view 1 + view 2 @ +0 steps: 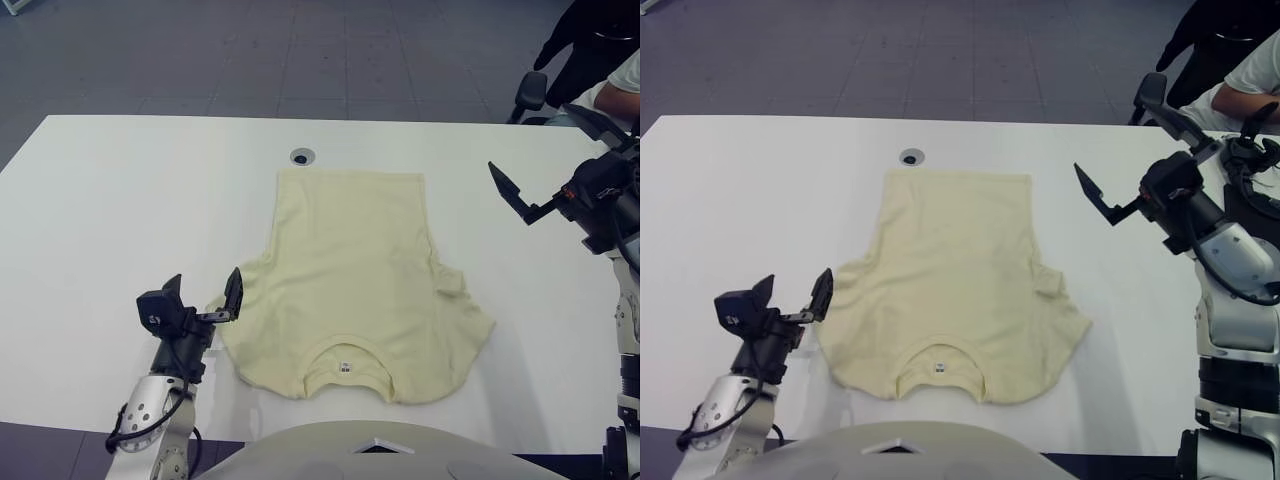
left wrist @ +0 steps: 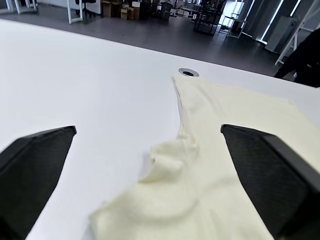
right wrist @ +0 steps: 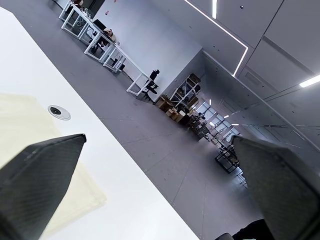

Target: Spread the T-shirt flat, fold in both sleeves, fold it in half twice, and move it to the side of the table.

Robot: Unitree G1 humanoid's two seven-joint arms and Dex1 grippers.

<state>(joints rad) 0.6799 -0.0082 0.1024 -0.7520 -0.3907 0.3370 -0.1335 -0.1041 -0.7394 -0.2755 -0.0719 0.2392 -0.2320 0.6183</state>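
Note:
A pale yellow T-shirt [image 1: 350, 275] lies on the white table [image 1: 120, 200], collar toward me and hem at the far side. Both sleeves lie spread out, with bunched cloth at each side. My left gripper [image 1: 203, 292] hovers open just off the shirt's left sleeve edge [image 2: 165, 160], nothing between its fingers. My right gripper [image 1: 1118, 150] is raised above the table's right part, open and empty, clear of the shirt.
A round grommet [image 1: 301, 156] is set in the table just beyond the shirt's hem. Wide bare table spreads left of the shirt. A seated person's arm [image 1: 615, 90] shows past the far right corner, beside a chair [image 1: 530, 92].

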